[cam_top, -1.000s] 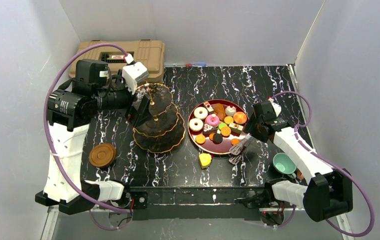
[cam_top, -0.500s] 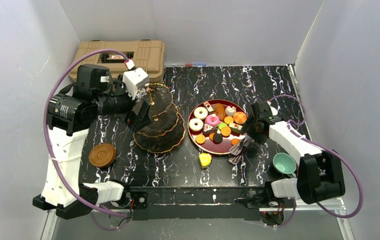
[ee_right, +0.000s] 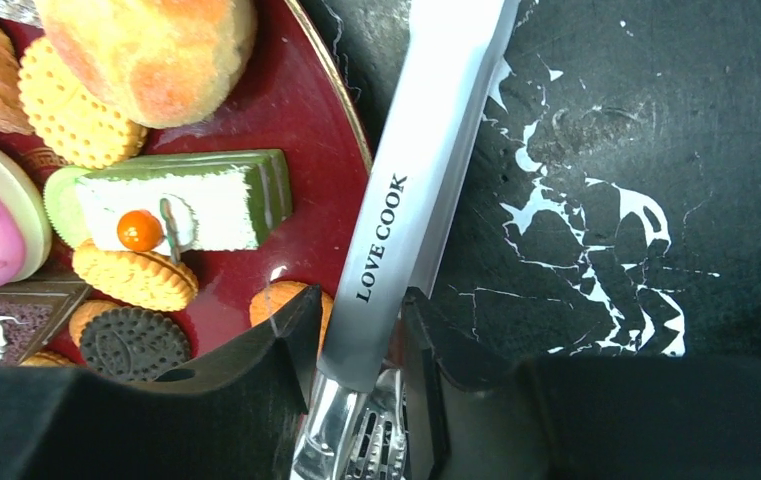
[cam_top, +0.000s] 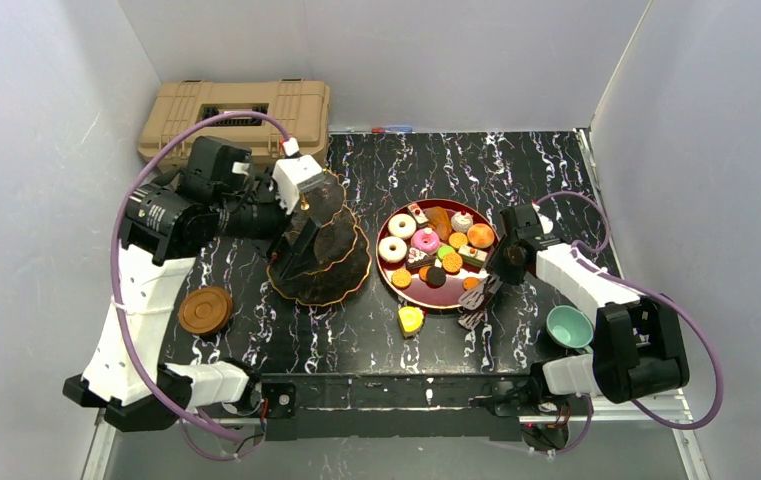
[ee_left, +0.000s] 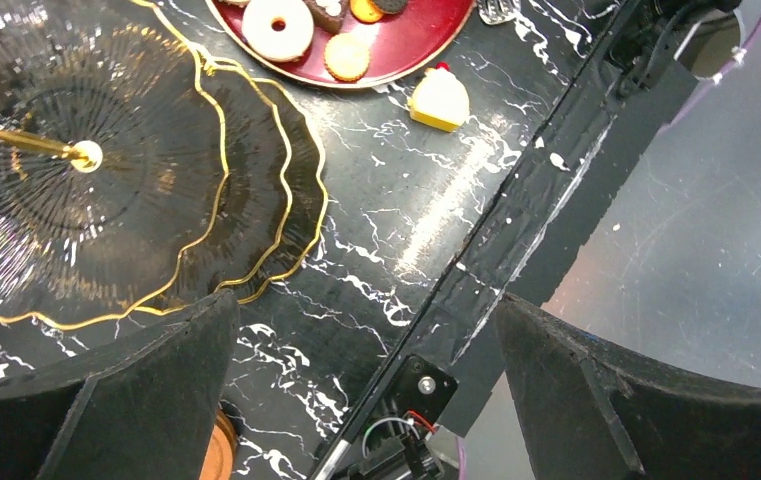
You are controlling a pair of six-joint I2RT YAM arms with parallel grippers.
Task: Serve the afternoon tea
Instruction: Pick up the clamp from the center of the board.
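The dark three-tier stand [cam_top: 318, 240] with gold scalloped rims [ee_left: 106, 170] stands left of centre. My left gripper [cam_top: 296, 250] hangs over its near-left side, open and empty [ee_left: 366, 310]. Toy sweets fill a red plate [cam_top: 426, 303], among them a pink donut [cam_top: 424, 239] and a green cake slice [ee_right: 186, 205]. A yellow cake wedge [cam_top: 411, 319] lies on the table in front of the plate [ee_left: 439, 100]. My right gripper [cam_top: 501, 268] is shut on metal tongs [ee_right: 406, 200] at the plate's right rim [ee_right: 361, 300]. The tong tips [cam_top: 478, 300] point toward the near edge.
A teal cup [cam_top: 568, 326] sits at the near right beside the right arm. Brown saucers [cam_top: 205, 309] are stacked at the near left. A big tan case [cam_top: 236, 110] stands at the back left. Grey walls close in both sides.
The left arm has moved slightly toward the near edge and now hangs over the stand's near-left side. The right gripper closed further on the tongs, and came down slightly.
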